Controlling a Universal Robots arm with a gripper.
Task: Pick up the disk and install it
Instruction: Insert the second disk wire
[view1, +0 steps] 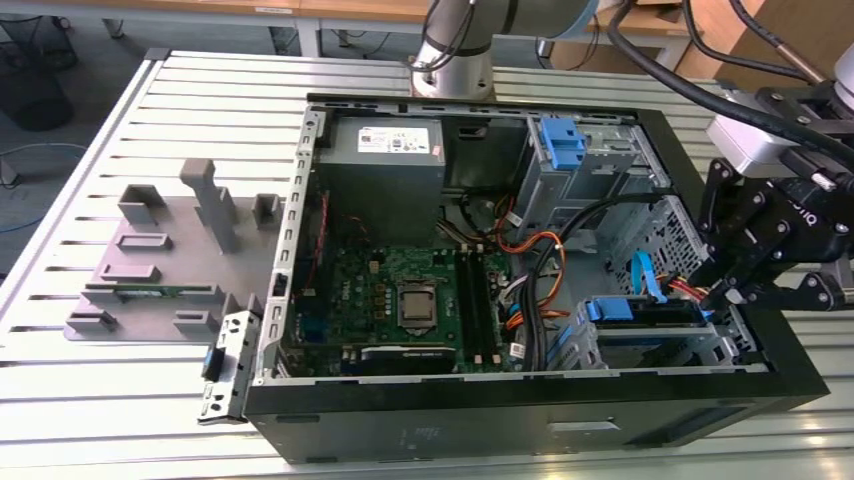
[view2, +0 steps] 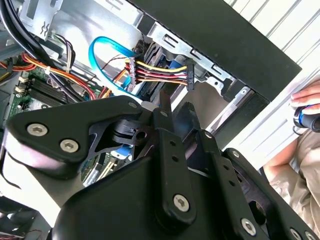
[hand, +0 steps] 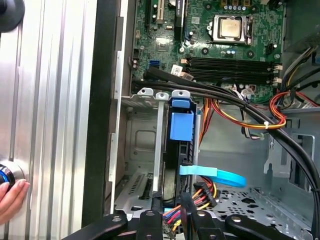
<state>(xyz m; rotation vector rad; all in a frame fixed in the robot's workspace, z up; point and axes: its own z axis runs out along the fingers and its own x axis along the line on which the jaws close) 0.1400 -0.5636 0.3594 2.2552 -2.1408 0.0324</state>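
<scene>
Now claw at seated disk — grip state unclear, coloured cables crowding — motherboard beyond

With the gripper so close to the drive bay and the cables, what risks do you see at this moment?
1. The gripper sits right at the multicoloured power cable and blue data cable beside the disk in its bay; a finger may snag or unplug them.
2. The thick black cables cross just beyond the bay and might catch on the arm.
3. A person's hand rests near the case, perhaps too near a moving arm.
</scene>
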